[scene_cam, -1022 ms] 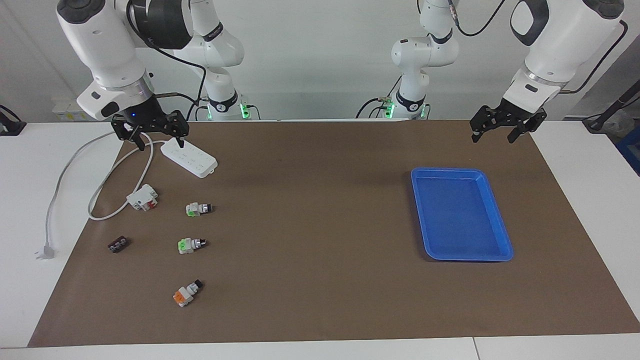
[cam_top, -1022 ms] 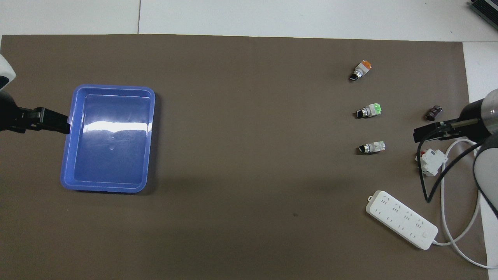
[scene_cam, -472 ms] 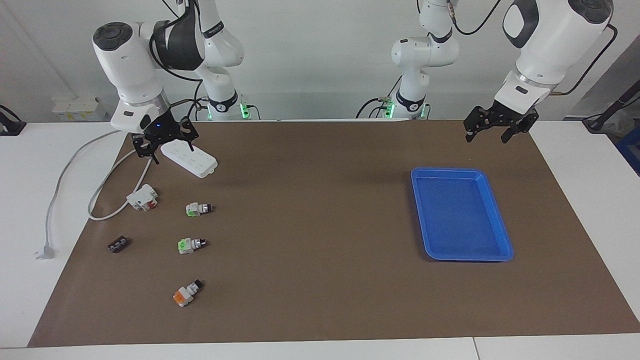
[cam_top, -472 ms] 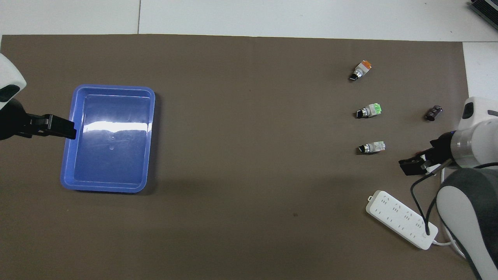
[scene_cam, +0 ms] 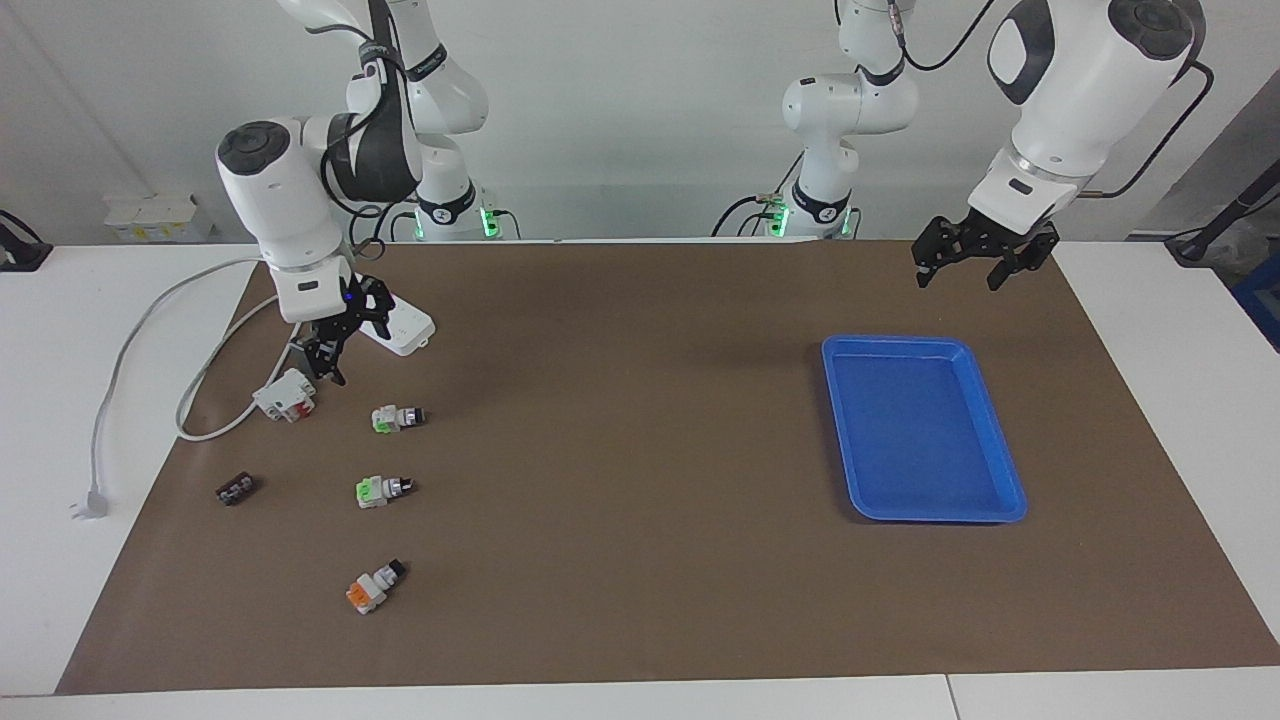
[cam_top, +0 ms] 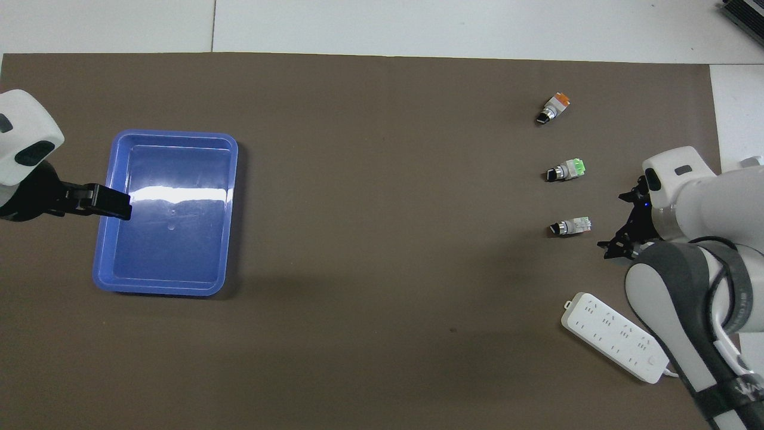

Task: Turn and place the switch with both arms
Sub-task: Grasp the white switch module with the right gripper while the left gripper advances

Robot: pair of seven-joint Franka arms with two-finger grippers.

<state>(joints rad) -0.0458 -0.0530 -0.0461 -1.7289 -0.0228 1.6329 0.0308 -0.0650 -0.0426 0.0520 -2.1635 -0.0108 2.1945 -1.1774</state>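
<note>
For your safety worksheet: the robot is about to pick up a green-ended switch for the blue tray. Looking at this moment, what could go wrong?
1. Two green-ended switches lie close together, the nearer switch and the farther switch; the open right gripper might pick either.
2. The right gripper hangs by the white-and-red block and the power strip, so it could bump one while coming down.
3. The left gripper waits open, over the blue tray; a handover in the air could drop the small switch.

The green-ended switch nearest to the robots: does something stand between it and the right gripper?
Nothing visible does. The right gripper hangs open above the mat, next to the white-and-red block. The small white switch with the green end block lies past its tips, toward the table's middle, with only bare brown mat between them.
</note>
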